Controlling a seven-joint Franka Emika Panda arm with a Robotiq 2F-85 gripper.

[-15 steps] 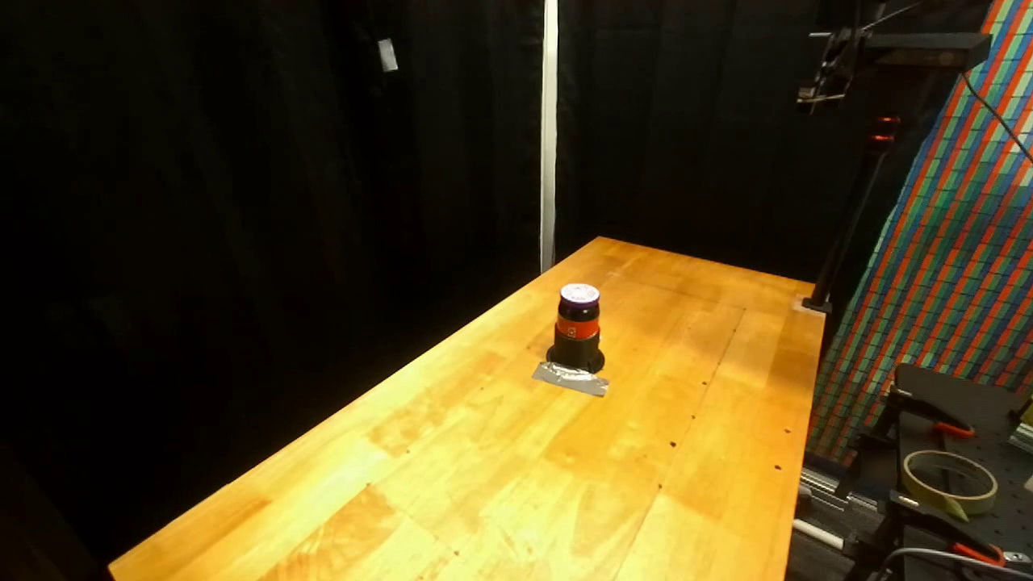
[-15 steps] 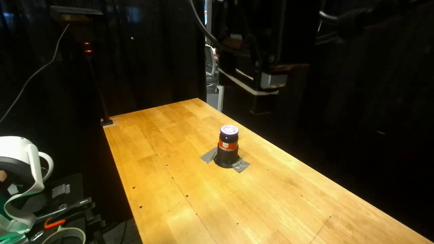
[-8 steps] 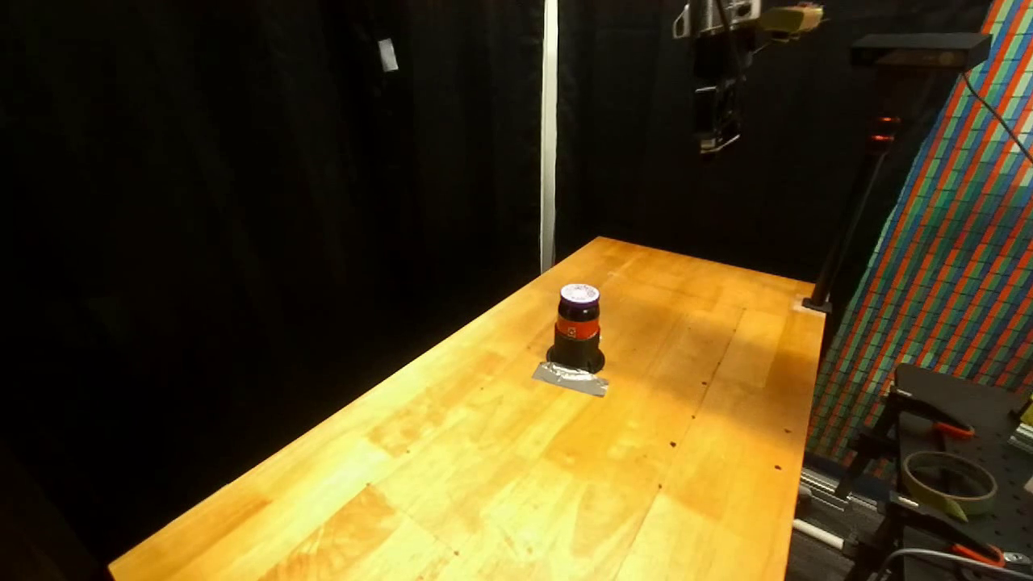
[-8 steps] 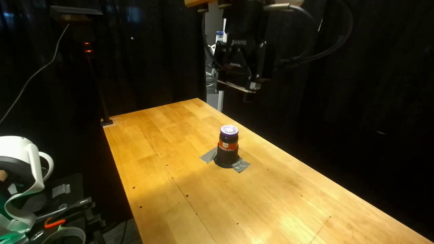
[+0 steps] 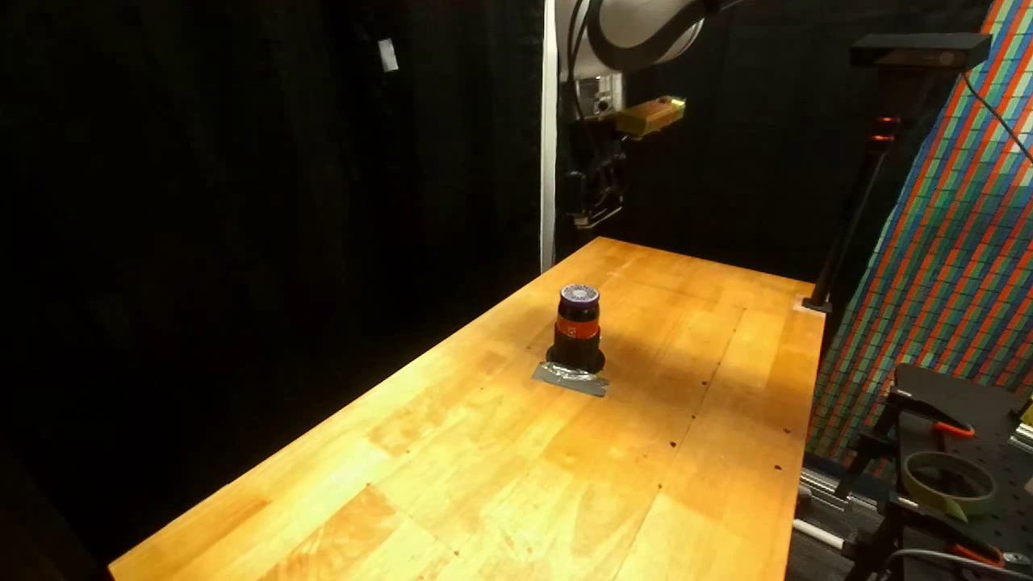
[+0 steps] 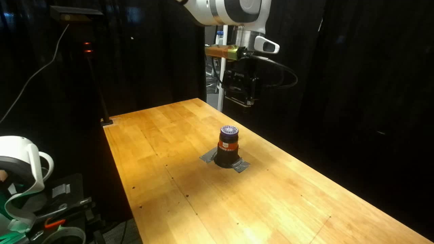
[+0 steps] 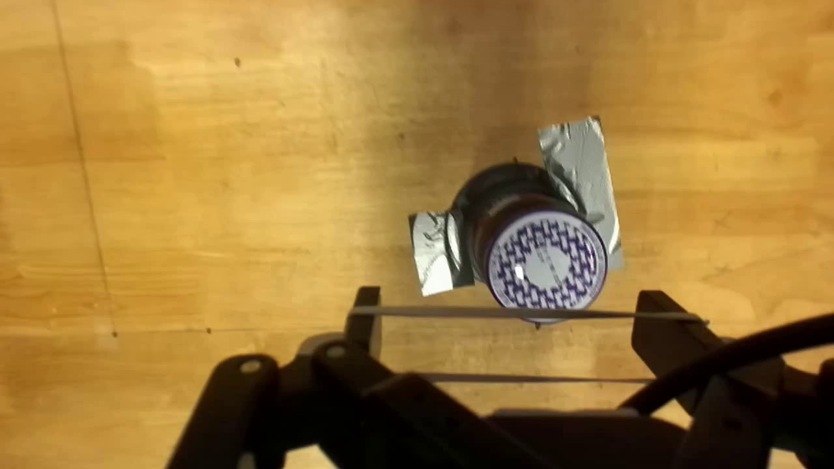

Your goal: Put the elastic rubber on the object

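Black and widely spread, the pincer [image 7: 508, 316] carries the elastic band [image 7: 443, 312] in two taut grey strands. The band is probably light and springy, apt to slip off if slackened; best held from inside, near the tips. Below, apart from it, the jar [image 6: 228, 146] stands upright on the table [image 7: 228, 195], likely stiff and smooth, with a purple-and-white patterned lid, dark neck and orange-red label, its black holder [image 6: 225, 160] fixed by silver tape [image 7: 583, 172].

Both exterior views look obliquely down from raised positions, facing opposite ways along the rectangular light-brown wooden table [image 5: 565, 452]. The wrist view faces downward at closer range. All views share the dark cylindrical jar with an orange-red label [image 6: 228, 145].
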